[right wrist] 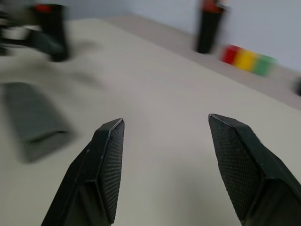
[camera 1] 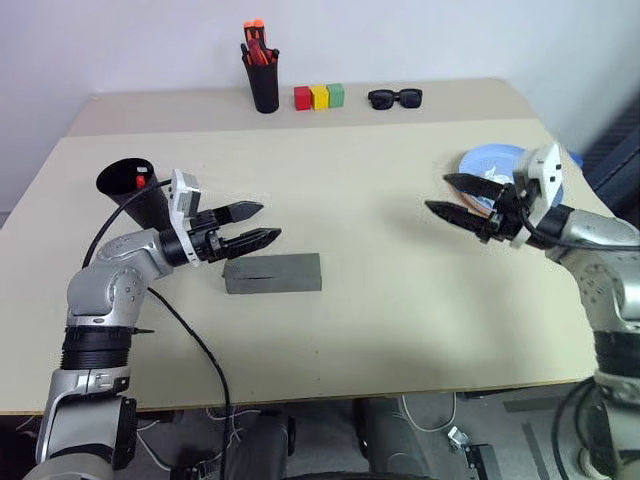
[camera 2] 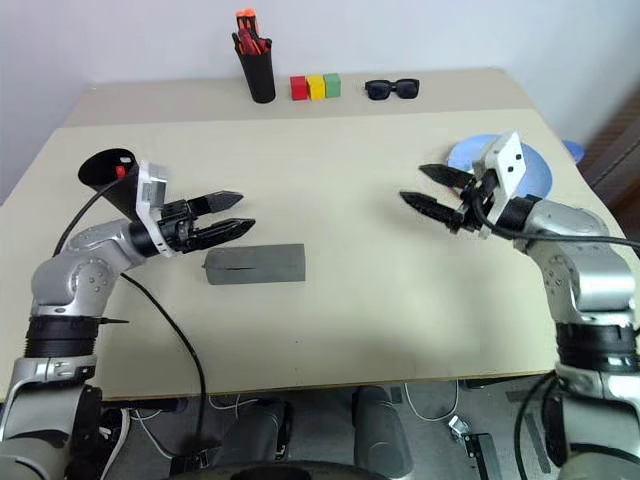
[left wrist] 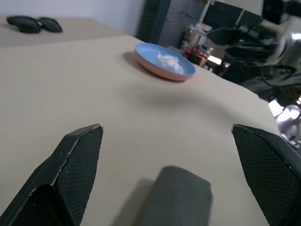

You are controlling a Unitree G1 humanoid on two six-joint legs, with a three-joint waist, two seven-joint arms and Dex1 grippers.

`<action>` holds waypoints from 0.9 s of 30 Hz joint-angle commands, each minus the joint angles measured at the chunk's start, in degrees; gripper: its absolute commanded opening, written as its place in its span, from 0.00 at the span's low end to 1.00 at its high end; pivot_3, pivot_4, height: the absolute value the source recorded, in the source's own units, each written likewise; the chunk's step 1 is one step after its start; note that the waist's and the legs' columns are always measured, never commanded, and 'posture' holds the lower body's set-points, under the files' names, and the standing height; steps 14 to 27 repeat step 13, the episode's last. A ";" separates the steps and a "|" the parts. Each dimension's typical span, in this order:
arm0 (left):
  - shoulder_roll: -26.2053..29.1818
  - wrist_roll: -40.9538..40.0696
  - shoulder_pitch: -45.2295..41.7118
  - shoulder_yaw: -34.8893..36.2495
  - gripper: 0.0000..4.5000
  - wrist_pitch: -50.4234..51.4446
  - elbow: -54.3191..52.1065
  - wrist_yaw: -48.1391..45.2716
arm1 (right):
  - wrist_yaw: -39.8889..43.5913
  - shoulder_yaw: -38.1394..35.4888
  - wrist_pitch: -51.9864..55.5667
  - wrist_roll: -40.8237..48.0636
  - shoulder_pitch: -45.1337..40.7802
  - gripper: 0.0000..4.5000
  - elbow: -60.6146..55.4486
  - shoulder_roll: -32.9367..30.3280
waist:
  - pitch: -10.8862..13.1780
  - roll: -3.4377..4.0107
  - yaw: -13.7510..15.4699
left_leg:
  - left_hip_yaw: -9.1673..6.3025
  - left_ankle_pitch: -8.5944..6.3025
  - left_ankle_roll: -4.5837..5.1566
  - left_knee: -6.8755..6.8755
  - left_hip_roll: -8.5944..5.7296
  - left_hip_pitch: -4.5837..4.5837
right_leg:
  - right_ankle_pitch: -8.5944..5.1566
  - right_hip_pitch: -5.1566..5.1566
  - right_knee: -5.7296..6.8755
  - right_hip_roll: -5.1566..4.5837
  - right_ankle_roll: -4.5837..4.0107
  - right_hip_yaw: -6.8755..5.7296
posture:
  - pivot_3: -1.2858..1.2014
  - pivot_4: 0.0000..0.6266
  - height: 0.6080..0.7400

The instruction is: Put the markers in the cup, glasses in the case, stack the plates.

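Left wrist view: L jaws spread wide, nothing between them, the case point(left wrist: 178, 195) lying closed on the table point(camera 1: 400, 330) just under and ahead of the tips. From the head cam, left gripper point(camera 1: 252, 226) hovers level just above the case's near-left end, no contact seen. Right gripper point(camera 1: 457, 198) also apart and empty, fingers aimed inward across bare table, well apart from the case.

Plates point(left wrist: 164, 60): blue one sits on the pink one at the far right edge, w/ something small and white on top; looks stacked already. Cup point(camera 1: 130, 190) sits behind the L wrist, a marker point(camera 1: 140, 182) w/ red end poking up inside. Glasses still on the table at the far edge; case is shut, they're not inside yet.

Far edge: pen holder point(camera 1: 264, 82) w/ orange-capped pens, three colour blocks point(camera 1: 319, 96); not task items, leave alone. Black sunglasses there too, the ones for the case.

Judgement: task not done yet, glasses still to go in the case. If the lid needs a check, come down on the case mid-length w/ jaws straddling its width, press lightly so it doesn't skid, keep R arm clear of the plates.
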 commanded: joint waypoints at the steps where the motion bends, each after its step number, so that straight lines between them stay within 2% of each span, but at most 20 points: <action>1: 3.09 -1.55 4.58 0.59 1.00 0.92 -5.83 -3.00 | 2.42 -2.38 4.95 6.92 6.13 0.64 -10.94 -1.77 | 0.00 0.00 -0.02 | 0.00 -0.01 0.02 -0.01 0.01 0.06 | 0.00 0.07 -0.04 0.00 0.00 -0.01 | 0.52 0.24 1.00; 6: 5.33 -2.78 10.92 3.24 1.00 0.46 -8.50 -3.82 | 3.86 -3.92 2.17 6.99 14.07 0.64 -17.31 -1.52 | -0.01 -0.01 0.02 | 0.00 -0.02 0.03 0.02 0.02 0.06 | -0.01 0.10 -0.04 0.00 0.00 -0.02 | 0.52 0.24 1.00; 10: 7.08 -1.13 14.72 3.47 1.00 -1.93 -8.09 -4.94 | 5.55 -4.64 0.40 8.31 15.81 0.64 -17.09 -0.62 | -0.01 -0.01 -0.06 | 0.04 -0.02 0.03 0.02 0.03 0.13 | -0.01 0.15 -0.04 0.01 -0.01 -0.02 | 0.52 0.24 1.00; 27: 6.60 -0.83 15.10 3.80 1.00 -3.78 -8.09 -4.47 | 6.71 -3.81 -0.47 7.36 16.34 0.64 -16.81 -1.07 | -0.01 -0.01 0.06 | 0.03 -0.02 0.03 0.03 0.03 0.14 | -0.02 0.17 -0.04 0.01 -0.01 -0.03 | 0.52 0.24 1.00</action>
